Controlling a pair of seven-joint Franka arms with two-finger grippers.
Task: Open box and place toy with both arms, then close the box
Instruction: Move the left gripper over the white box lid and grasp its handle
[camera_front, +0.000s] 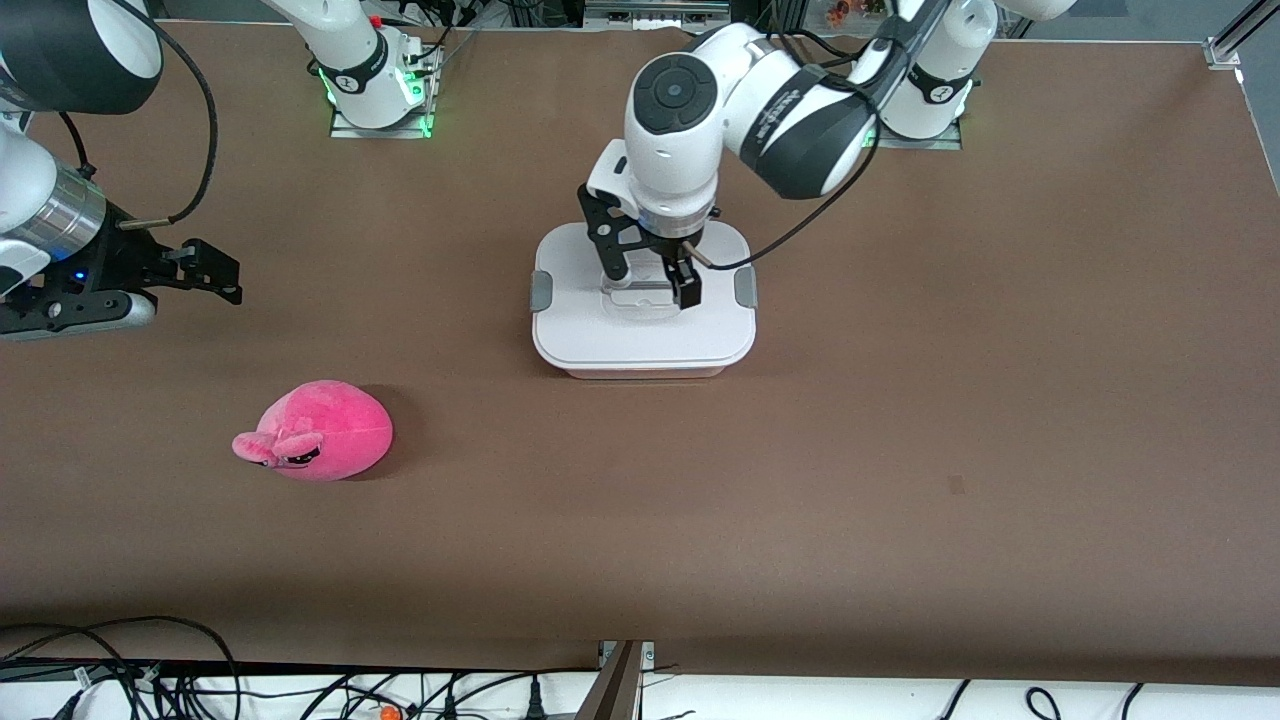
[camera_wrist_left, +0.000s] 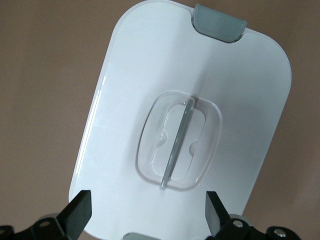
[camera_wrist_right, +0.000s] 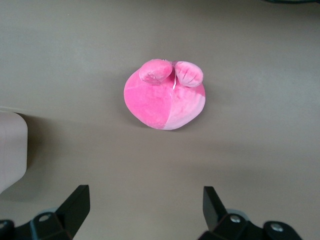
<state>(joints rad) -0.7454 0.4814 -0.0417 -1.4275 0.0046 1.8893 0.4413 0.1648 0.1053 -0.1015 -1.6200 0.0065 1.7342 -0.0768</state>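
While lid handle sits below wide left fingers, toy lies ahead of wide right fingers.

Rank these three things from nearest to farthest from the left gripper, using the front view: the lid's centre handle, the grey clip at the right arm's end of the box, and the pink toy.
1. Centre handle: directly under the open left gripper, mid-lid.
2. Grey clip: on the box's edge toward the right arm's end.
3. Pink toy: on the table, nearer the front camera, toward the right arm's end.
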